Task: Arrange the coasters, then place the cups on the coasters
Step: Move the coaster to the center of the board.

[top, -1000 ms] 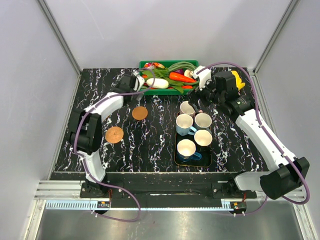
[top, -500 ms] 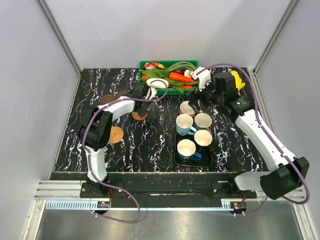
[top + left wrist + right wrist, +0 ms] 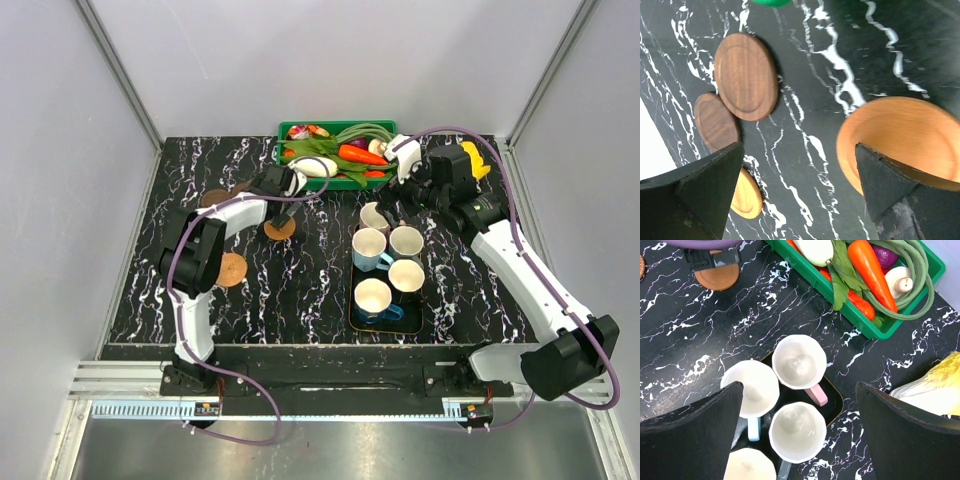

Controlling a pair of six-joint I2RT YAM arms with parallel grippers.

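Both grippers empty. My left gripper (image 3: 799,145) has its jaws spread as wide as they go with nothing between them. It hangs over the coasters left of centre, just in front of the green crate (image 3: 350,125) of vegetables. The coasters (image 3: 231,269) lie loose on the left half, not in any row. I count four; a fifth doesn't show. The orange coaster (image 3: 900,142) sits right by one finger, partly hidden behind it. A dark coaster (image 3: 746,76) and a second dark coaster (image 3: 716,121) are edge to edge off the other finger; whether they overlap I can't tell. The fourth, also orange (image 3: 746,192), pokes out from behind that finger. I judge the left gripper is wide open and low so it can drop over a disc edge next, likely the near orange one. These are thin and flat, so the grab will be fiddly. My right gripper (image 3: 799,385) is also fully spread and holds nothing. It hovers over the cups (image 3: 406,241); all five stand upright, packed together on the black tray (image 3: 385,322) right of centre, none on a coaster. I guess the right arm waits there so it is ready for a cup once the coasters are laid out. That puts the coaster step underway and the cup step not yet begun.
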